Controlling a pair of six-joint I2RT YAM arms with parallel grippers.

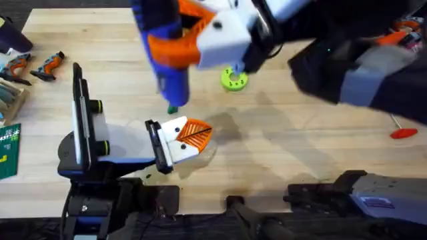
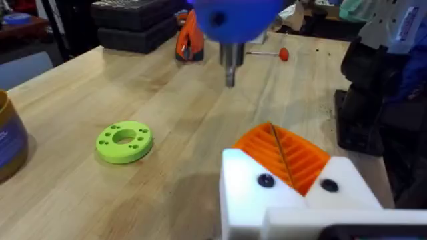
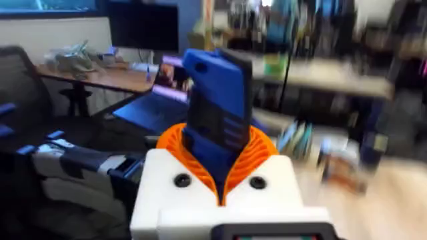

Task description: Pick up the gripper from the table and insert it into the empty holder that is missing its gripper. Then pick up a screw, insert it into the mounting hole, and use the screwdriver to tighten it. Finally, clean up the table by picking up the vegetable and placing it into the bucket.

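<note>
light: bright, even, overhead | shadows: soft on table (image 1: 280, 143) | blur: screwdriver (image 1: 167, 47) smeared at 12 o'clock; right-wrist background streaked

White end effector (image 3: 220, 193) (orange ribbed pads)

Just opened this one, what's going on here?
The right tool is clamped on the blue screwdriver and holds it upright over the table, silver tip down and apparently clear of the wood. The left tool sits low nearby, pads together, holding nothing. A lime-green ring lies on the table beside them.
</note>
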